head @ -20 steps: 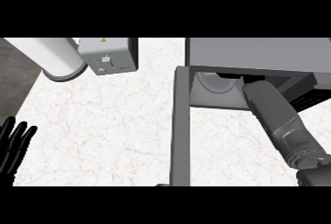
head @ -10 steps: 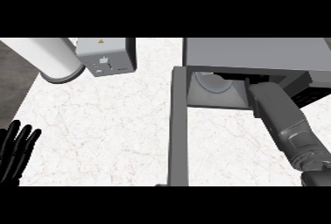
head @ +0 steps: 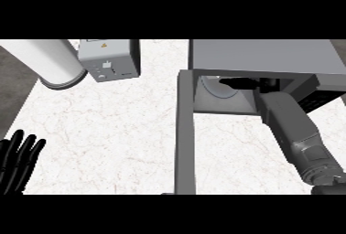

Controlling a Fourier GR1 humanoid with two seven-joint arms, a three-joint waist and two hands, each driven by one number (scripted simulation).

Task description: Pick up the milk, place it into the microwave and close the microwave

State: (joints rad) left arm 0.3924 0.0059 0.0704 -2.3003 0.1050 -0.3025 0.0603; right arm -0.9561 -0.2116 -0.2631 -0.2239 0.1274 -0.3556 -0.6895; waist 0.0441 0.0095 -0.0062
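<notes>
The right forearm (head: pixel 294 132) reached from the lower right into the open microwave (head: pixel 263 59), and the right hand (head: pixel 245 83) sat inside the cavity, dark against the pale turntable plate (head: pixel 218 87). Whether its fingers were curled or straight could not be told (the cavity roof hid most of the hand). The milk did not show separately; by judgement it lay inside the cavity. The microwave door (head: pixel 185 132) stood swung out toward the viewer, its edge forming a long grey bar across the marble counter (head: pixel 108 132). The left hand (head: pixel 18 161) rested at the lower left edge, fingers spread and pointing up. A white cylinder (head: pixel 47 61) and a small grey box (head: pixel 108 59) stood at the back left, well apart from the microwave. The step in hand appeared to be drawing the hand back out. The next move called for drawing the arm clear of the opening, then swinging the door shut.
</notes>
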